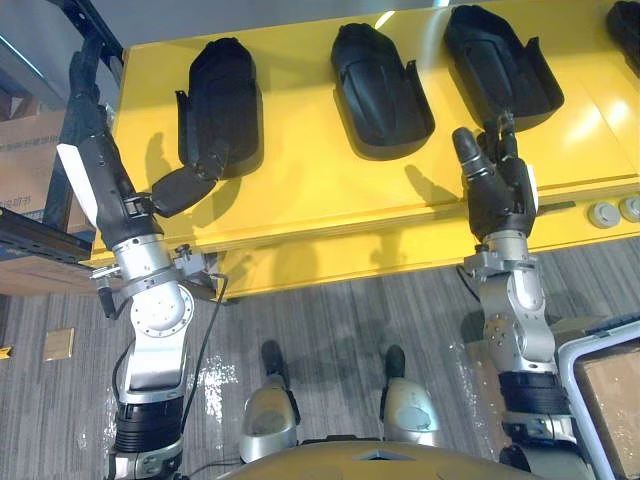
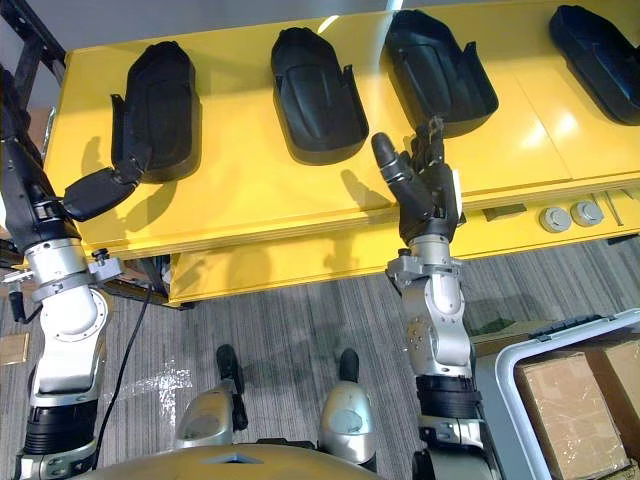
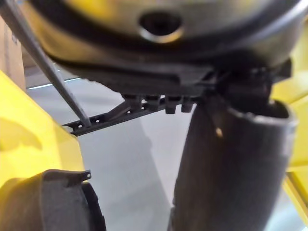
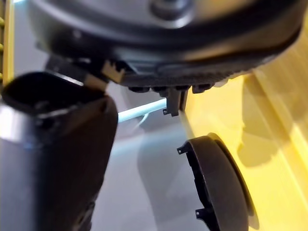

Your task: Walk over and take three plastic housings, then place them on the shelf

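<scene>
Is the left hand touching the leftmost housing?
No: left eye view shows the left hand overlapping the leftmost housing, but the hand is well above it.

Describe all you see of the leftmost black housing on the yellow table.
The leftmost housing is a long black shell of matte plastic, rounded at its far end, hollow side up, with raised side walls. It lies flat on the yellow table, apart from its neighbour. The left thumb overlaps its near end in left eye view, held well above it.
</scene>
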Motion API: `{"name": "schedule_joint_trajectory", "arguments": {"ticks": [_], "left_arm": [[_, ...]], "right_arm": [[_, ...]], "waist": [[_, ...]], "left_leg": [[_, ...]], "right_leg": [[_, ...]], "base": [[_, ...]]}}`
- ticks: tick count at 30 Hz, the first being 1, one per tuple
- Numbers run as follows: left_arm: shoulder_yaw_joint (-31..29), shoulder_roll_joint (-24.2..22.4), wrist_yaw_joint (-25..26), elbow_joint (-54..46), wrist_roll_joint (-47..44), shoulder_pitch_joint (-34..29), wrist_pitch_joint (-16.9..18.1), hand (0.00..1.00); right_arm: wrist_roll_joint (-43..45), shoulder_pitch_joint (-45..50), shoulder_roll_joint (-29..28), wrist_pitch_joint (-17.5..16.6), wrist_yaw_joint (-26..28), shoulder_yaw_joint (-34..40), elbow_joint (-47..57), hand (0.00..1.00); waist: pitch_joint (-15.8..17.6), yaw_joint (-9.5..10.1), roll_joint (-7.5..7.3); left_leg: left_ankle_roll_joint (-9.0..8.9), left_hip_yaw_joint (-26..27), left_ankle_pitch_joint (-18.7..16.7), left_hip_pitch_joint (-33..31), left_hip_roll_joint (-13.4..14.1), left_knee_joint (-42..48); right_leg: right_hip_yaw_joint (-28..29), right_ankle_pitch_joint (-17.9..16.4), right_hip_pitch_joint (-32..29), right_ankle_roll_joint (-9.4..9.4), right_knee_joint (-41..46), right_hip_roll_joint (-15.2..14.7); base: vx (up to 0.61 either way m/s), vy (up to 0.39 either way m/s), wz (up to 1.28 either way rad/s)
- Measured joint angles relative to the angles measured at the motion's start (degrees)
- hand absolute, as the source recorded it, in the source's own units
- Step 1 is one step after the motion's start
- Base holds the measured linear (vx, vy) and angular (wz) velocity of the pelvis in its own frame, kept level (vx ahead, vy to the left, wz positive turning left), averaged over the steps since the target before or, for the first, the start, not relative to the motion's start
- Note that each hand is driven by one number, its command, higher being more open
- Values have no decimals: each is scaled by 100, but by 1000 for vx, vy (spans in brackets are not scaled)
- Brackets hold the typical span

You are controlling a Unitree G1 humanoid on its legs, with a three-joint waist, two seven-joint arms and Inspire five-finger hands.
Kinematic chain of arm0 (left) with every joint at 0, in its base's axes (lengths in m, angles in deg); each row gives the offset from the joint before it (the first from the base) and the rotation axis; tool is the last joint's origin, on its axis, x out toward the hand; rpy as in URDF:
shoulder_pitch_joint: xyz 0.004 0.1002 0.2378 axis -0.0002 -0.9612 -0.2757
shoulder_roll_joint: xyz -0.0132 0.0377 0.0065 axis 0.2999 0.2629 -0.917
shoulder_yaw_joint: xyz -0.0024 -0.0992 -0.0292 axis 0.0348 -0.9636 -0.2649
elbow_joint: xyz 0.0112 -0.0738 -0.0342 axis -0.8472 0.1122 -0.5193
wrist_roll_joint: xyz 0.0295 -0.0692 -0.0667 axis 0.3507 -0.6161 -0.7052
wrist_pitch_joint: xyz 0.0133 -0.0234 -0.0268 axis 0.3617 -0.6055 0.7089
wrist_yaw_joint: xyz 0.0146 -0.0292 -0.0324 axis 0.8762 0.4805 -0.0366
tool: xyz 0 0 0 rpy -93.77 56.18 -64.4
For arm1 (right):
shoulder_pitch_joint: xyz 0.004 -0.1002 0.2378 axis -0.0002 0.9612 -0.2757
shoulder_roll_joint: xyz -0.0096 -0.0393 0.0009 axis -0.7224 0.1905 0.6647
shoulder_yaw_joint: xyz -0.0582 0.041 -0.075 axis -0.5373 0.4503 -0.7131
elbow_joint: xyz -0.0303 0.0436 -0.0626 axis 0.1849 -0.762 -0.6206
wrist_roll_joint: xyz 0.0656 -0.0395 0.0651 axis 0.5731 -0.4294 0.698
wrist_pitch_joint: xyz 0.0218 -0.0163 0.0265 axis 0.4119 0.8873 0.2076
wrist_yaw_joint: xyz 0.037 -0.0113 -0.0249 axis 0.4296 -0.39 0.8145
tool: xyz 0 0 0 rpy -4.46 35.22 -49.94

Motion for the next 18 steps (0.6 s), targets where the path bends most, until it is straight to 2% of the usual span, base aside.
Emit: {"name": "schedule_joint_trajectory", "arguments": {"ticks": [9, 18], "left_arm": [[-56, 2, -228, 1, -376, -42, -1, 100], [-41, 1, -299, 1, -445, -37, -1, 100]], "right_arm": [[490, -441, 407, -16, 600, 219, -847, 100], [557, -633, 505, 61, 912, 236, -1103, 100]], "waist": [[-31, 22, 20], [-145, 24, 211]], "left_leg": [[25, -248, 103, -125, -25, 0], [37, -314, 146, -182, -50, 0]], "right_leg": [[-243, -1, 47, -1, 16, -33], [-284, 6, 30, 10, 24, -53]], "base": [[-31, -5, 13], [-18, -1, 3]]}}
